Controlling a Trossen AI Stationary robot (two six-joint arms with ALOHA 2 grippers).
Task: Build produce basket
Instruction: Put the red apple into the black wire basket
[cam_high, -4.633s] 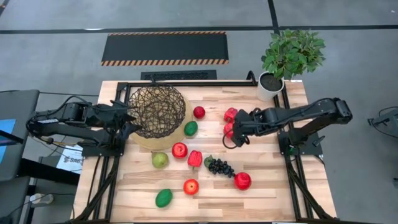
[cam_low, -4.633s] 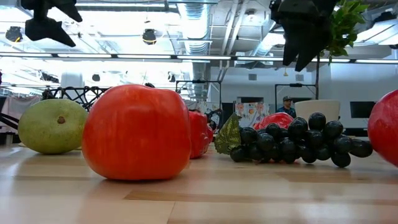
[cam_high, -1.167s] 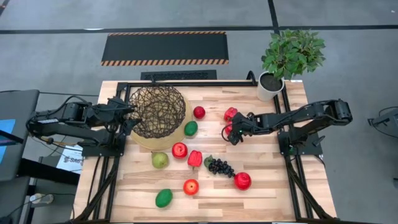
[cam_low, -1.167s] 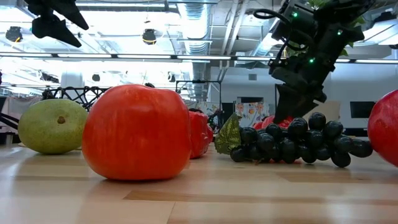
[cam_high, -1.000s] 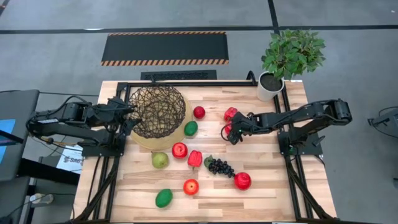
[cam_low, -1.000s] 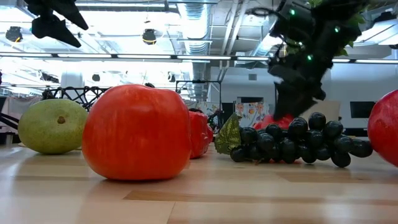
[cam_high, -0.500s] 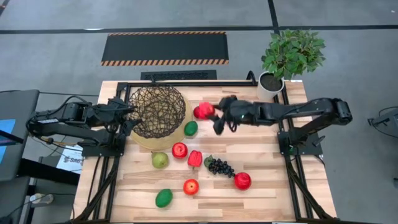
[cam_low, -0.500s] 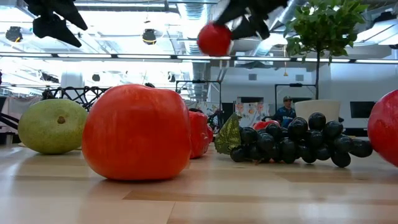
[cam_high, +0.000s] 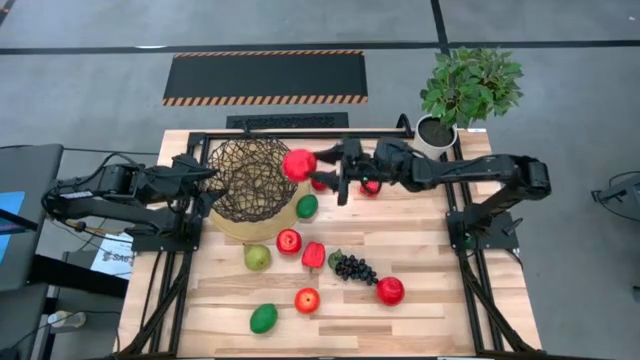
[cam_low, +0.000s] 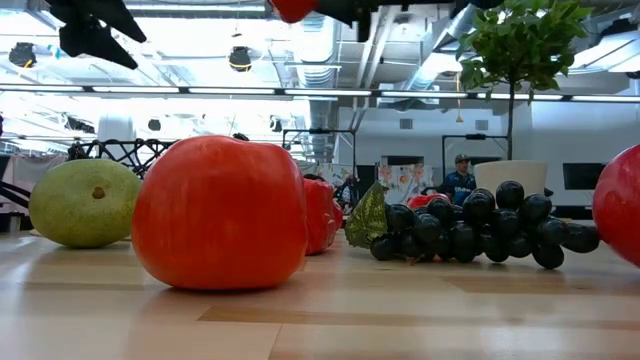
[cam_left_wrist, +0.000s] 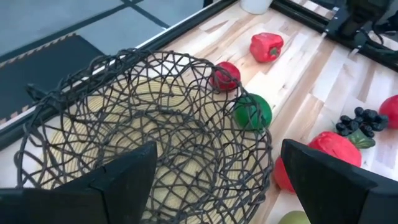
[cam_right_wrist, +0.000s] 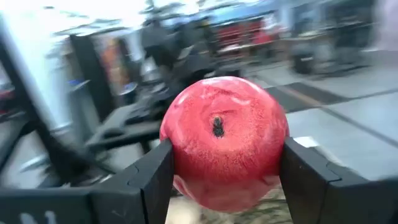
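Observation:
The dark wire basket (cam_high: 252, 178) stands on its tan base (cam_high: 272, 226) at the table's far left; it also shows in the left wrist view (cam_left_wrist: 149, 124). My right gripper (cam_high: 302, 166) is shut on a red apple (cam_high: 297, 163) high over the basket's right rim. My left gripper (cam_high: 207, 186) is open at the basket's left side, with its fingers (cam_left_wrist: 124, 180) apart on either side of the near rim; whether they touch it I cannot tell. The other produce lies on the table. My right gripper pinches the red apple by two opposite sides (cam_right_wrist: 180, 155) between its two fingers (cam_right_wrist: 155, 177). The fingers lie about level and come from the table's right. The apple is lifted clear of the table, and its stem dimple (cam_right_wrist: 216, 126) faces the wrist.
On the table lie a red apple (cam_high: 320, 184), a red pepper (cam_high: 370, 187), a green oval (cam_high: 307, 206), an apple (cam_high: 289, 241), a pepper (cam_high: 314, 255), a pear (cam_high: 257, 257), grapes (cam_high: 354, 267), two apples (cam_high: 390, 290) (cam_high: 307, 300) and a green oval (cam_high: 263, 318). A potted plant (cam_high: 465, 90) stands far right.
My right gripper has lifted the red apple off the table right of centre. It has carried the apple up and toward the table's left, to the basket's right rim. The pepper beside the apple has stayed in place.

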